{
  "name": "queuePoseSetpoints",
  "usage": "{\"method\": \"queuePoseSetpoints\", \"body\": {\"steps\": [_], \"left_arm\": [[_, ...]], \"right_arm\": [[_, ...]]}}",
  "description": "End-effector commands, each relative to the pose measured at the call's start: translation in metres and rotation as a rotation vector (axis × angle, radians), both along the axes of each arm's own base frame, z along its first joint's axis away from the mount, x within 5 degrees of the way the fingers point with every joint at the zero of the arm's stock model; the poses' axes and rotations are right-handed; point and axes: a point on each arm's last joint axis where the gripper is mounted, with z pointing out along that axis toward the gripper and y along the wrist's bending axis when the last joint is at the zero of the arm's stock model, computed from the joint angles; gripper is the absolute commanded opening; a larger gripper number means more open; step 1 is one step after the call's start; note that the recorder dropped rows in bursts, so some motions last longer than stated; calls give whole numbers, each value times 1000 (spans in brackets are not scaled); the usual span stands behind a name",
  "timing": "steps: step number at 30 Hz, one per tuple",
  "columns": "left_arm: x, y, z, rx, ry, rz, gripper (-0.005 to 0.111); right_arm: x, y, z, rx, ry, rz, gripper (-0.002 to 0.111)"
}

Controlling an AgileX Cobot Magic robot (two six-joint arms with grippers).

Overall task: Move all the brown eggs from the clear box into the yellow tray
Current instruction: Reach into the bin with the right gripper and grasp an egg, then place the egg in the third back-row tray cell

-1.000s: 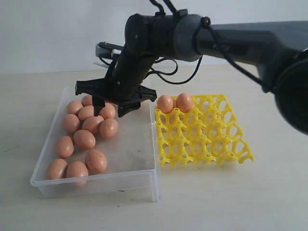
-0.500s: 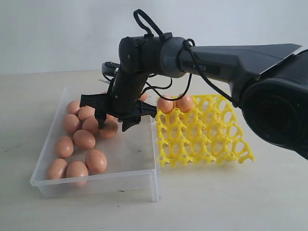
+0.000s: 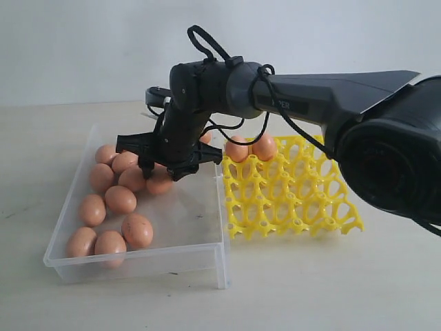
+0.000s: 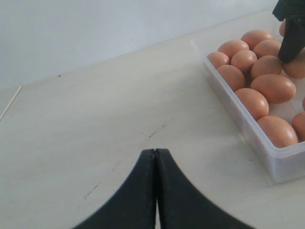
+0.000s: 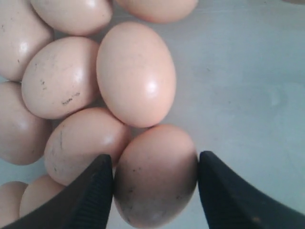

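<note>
Since the right jaws stand on both sides of one brown egg [image 5: 155, 176], right against it, they should hold softly and lift straight up so the other eggs [image 5: 136, 74] stay put. They already grip it. That egg lies in the clear box [image 3: 138, 265], left of centre in the outside picture, beside the yellow tray [image 3: 296, 200]. The left jaws are pressed together over the counter [image 4: 95, 119]. A second ago the right jaws hung higher and wider.
</note>
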Motion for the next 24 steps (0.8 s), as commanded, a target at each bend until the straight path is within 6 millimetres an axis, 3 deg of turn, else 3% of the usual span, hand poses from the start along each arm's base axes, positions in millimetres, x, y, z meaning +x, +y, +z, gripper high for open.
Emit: {"method": "queuePoseSetpoints", "body": {"steps": [1, 8, 15, 21, 24], "left_arm": [[0, 0, 2, -6, -18, 0, 0], [0, 0, 2, -6, -18, 0, 0], [0, 0, 2, -6, -18, 0, 0], [0, 0, 2, -6, -18, 0, 0], [0, 0, 2, -6, -18, 0, 0]], "right_arm": [[-1, -1, 7, -28, -29, 63, 0], [2, -13, 55, -112, -222, 139, 0], [-5, -35, 87, -112, -464, 184, 0], [-26, -84, 97, -22, -658, 179, 0], [-36, -119, 98, -45, -727, 192, 0]]}}
